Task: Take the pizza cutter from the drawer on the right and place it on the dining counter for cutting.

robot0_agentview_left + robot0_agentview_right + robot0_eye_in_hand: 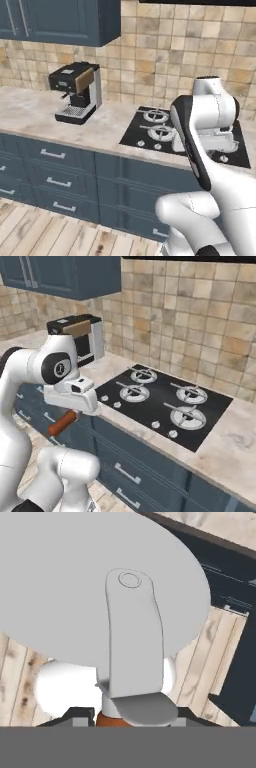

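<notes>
We treat the pizza cutter (107,587) as a light, rigid tool with two unlike ends: a thin metal wheel, smooth, slippery and sharp at its rim, and a short wooden handle that offers grip. In our judgement the handle is the only sound place to take hold, near its middle, so the wheel end does not lever the tool round in the jaws.

In the left base view the coffee machine (76,92) stands at 10 o'clock on the marbled worktop (30,112), and the black hob (150,131) lies right of centre. The white arm covers the hob's right half, and the hand is turned away, so we cannot read the jaws there.

In the right base view the reddish-brown handle (62,423) projects down and left from under the hand at 8 o'clock, in the air in front of the navy cabinet fronts (140,466). The wheel lies behind the hand and the arm.

In the hand view the grey wheel spreads from 9 o'clock across the top to 2 o'clock, its left and top edges cut off by the frame. The wheel's grey bracket runs down the centre to a sliver of handle at 6 o'clock. The gripper (131,721) pinches that handle between its jaws, which stand partly apart around it. The contact faces themselves are barely visible. Plank floor (210,662) and dark cabinetry show at 3 o'clock; we cannot make out the source drawer or the dining counter.
</notes>
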